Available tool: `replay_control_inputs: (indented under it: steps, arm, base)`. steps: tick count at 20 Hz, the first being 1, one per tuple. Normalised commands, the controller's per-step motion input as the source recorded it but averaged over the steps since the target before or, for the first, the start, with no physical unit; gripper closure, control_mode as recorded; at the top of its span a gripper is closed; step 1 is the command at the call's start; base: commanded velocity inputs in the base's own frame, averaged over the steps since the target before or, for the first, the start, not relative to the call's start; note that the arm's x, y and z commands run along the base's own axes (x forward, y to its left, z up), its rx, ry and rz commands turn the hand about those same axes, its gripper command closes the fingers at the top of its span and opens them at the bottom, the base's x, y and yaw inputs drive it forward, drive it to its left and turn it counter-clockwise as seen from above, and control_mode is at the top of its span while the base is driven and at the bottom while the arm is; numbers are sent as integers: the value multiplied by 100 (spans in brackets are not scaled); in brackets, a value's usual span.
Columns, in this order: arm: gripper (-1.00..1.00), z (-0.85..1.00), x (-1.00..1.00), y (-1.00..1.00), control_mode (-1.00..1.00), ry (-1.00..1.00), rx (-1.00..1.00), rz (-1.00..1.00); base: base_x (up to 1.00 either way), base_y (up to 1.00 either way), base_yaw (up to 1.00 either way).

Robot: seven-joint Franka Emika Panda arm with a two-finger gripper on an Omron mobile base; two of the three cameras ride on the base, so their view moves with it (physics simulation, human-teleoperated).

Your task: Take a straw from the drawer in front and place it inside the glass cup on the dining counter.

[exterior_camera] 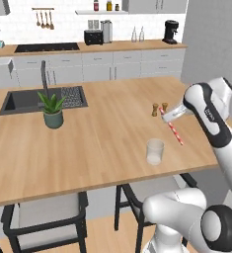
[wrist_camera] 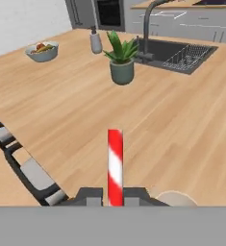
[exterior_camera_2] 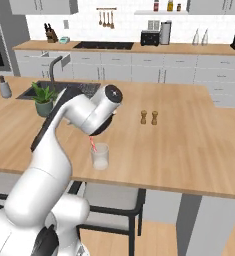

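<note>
Gripper (wrist_camera: 115, 194) clamped on straw (exterior_camera: 173, 127), jaws tight on its near end. Straw red with pale stripes, tilted, lower tip pointing down toward dining counter (exterior_camera: 102, 143), above and to the right of glass cup (exterior_camera: 155, 151) in left base view; not yet inside. In right base view straw (exterior_camera_2: 93, 144) just over cup rim (exterior_camera_2: 100, 156). Cup upright near counter's front edge. Two brown shakers (exterior_camera: 159, 109) beyond. Potted plant (exterior_camera: 52, 109) beside dark sink (exterior_camera: 26, 100)
</note>
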Motion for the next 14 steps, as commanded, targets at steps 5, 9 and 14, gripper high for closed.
replay_control_inputs:
  steps: [5, 9, 14]
  arm:
    - [100, 0, 6, 0, -100, -16, 25, 23]
    - [100, 6, 0, 0, -100, -20, 27, 20]
    - [100, 0, 0, 0, -100, -17, 26, 18]
  base:
    - [0, 0, 0]
    - [0, 0, 0]
    - [0, 0, 0]
